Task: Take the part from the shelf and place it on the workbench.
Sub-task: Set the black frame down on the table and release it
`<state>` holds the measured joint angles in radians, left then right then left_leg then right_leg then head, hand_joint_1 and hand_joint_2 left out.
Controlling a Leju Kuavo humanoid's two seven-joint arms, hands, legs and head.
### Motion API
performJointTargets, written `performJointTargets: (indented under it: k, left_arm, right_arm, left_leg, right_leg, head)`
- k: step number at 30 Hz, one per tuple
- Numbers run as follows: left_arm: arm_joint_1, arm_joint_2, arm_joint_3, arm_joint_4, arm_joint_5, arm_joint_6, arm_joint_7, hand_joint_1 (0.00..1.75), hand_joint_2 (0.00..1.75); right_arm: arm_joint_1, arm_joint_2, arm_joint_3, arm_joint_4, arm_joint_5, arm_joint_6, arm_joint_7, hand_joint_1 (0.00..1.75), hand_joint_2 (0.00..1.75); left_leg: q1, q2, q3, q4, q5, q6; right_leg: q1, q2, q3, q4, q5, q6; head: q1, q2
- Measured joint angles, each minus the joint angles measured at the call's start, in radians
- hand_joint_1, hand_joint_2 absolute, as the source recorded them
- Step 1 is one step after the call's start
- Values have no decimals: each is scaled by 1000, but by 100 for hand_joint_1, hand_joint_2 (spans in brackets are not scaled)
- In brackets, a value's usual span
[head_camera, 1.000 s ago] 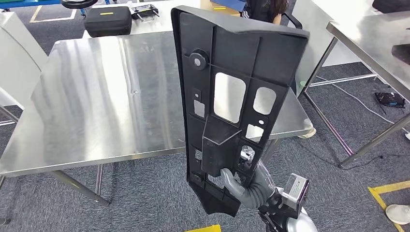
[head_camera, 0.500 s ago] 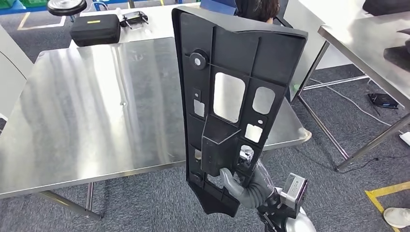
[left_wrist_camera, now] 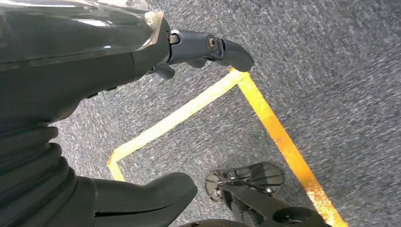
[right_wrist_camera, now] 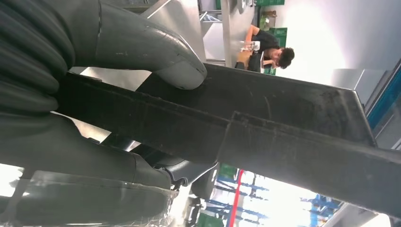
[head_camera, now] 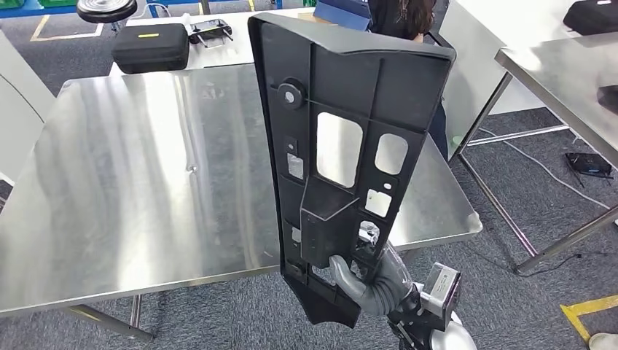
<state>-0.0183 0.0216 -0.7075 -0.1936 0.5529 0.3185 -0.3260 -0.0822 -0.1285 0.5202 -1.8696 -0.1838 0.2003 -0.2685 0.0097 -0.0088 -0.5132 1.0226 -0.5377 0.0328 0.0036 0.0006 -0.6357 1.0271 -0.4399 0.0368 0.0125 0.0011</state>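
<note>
A long black plastic part [head_camera: 342, 146] with several cut-outs stands upright in the head view, in front of the steel workbench [head_camera: 146, 168]. My right hand [head_camera: 375, 281] grips the part near its lower end, thumb on the near face. Up close in the right wrist view, the thumb [right_wrist_camera: 156, 52] presses on the part's edge [right_wrist_camera: 283, 123]. My left hand [left_wrist_camera: 142, 71] hangs over grey carpet in the left wrist view, fingers apart and holding nothing.
A black case [head_camera: 149, 47] and a controller [head_camera: 210, 30] lie on a white table behind the workbench. A person [head_camera: 397, 14] sits behind the part. A second steel table [head_camera: 561, 73] stands to the right. Yellow floor tape [left_wrist_camera: 265, 118] runs under my left hand.
The whole view has shifted: the workbench now lies nearer and lower in the picture. My right hand keeps its hold on the upright part.
</note>
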Motion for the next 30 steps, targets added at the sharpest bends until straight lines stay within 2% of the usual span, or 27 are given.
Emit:
performJointTargets:
  k: [2, 4, 5, 6, 8, 9, 10, 11, 13, 14, 15, 18, 23, 30]
  left_arm:
    - [0, -2, 0, 0, 2, 2, 0, 0, 175]
    - [0, -3, 1, 0, 2, 3, 0, 0, 175]
    - [0, -3, 1, 0, 2, 4, 0, 0, 175]
    - [-1, -3, 1, 0, 1, 6, 0, 0, 175]
    - [-2, -4, 0, 0, -4, 11, 1, 0, 175]
    - [-2, -4, 0, 0, -8, 15, 3, 0, 175]
    - [-3, -4, -1, 0, -13, 17, 8, 0, 175]
    - [-4, -4, -1, 0, -16, 20, 15, 0, 175]
    - [-11, -4, -4, 0, -26, 26, 34, 0, 175]
    - [-17, -4, -7, -1, -30, 29, 45, 0, 175]
    - [-24, -4, -10, -2, -34, 32, 56, 0, 175]
    - [-36, -6, -18, -7, -40, 32, 75, 0, 175]
    - [-41, -6, -22, -13, -40, 13, 76, 0, 175]
    - [-43, -6, -37, -21, -40, -2, 90, 0, 175]
  right_arm:
    - [-4, 0, 3, 0, 8, 0, 8, 175, 175]
    - [-8, 1, 4, 0, 12, 0, 10, 175, 175]
    - [-11, 2, 5, 0, 13, 0, 11, 175, 175]
    - [-15, 4, 5, 0, 16, 0, 12, 175, 175]
    - [-25, 5, 10, 2, 32, -2, 20, 175, 175]
    - [-32, 7, 14, 5, 48, -7, 27, 175, 175]
    - [-45, 11, 19, 10, 67, -12, 38, 175, 175]
    - [-64, 18, 29, 21, 89, -18, 52, 175, 175]
    - [-124, 41, 56, 60, 139, -28, 88, 175, 175]
    - [-161, 55, 75, 88, 167, -35, 106, 175, 175]
    - [-201, 71, 94, 119, 198, -45, 121, 175, 175]
    - [-320, 120, 168, 231, 294, -77, 146, 175, 175]
    - [-515, 192, 296, 448, 425, -119, 185, 175, 175]
    - [-694, 250, 388, 719, 555, -196, 205, 175, 175]
  left_leg:
    - [0, 2, 10, 3, 0, -12]
    - [0, 5, 13, 29, -5, -21]
    - [1, 6, 0, 62, -21, -25]
    - [2, 6, -28, 112, -46, -30]
    - [4, 6, -108, 229, -100, -40]
    - [5, 6, -144, 264, -109, -44]
    - [6, 6, -164, 267, -97, -47]
    - [8, 6, -167, 233, -60, -48]
    - [10, 7, -137, 106, 46, -44]
    - [9, 8, -122, 49, 75, -39]
    - [6, 9, -113, 15, 92, -33]
    - [2, 10, -109, -1, 106, -26]
    - [-2, 4, -110, 0, 108, -25]
    - [-2, 3, -110, 0, 107, -20]
  right_leg:
    - [3, 1, 11, -12, 3, -22]
    - [-4, 4, 36, -24, 5, -36]
    - [-8, 5, 52, -27, 2, -42]
    - [-10, 4, 62, -30, -2, -46]
    - [-9, 5, 70, -30, -9, -55]
    - [-9, 7, 73, -30, -14, -57]
    - [-8, 9, 76, -29, -18, -58]
    - [-8, 12, 82, -29, -23, -56]
    - [-8, 18, 96, -29, -34, -51]
    - [-6, 20, 99, -28, -38, -48]
    - [-3, 21, 98, -27, -42, -43]
    - [4, 19, 92, -20, -49, -39]
    - [2, 13, 96, -27, -49, -39]
    - [2, 12, 96, -30, -48, -31]
  head:
    - [0, 0]
    - [-1, 0]
    - [-3, 0]
    - [-5, 0]
    - [-7, 0]
    - [-7, 0]
    - [-7, 0]
    - [-7, 0]
    - [-8, 0]
    - [-8, 0]
    - [-8, 0]
    - [-8, 0]
    - [-7, 0]
    - [-7, 0]
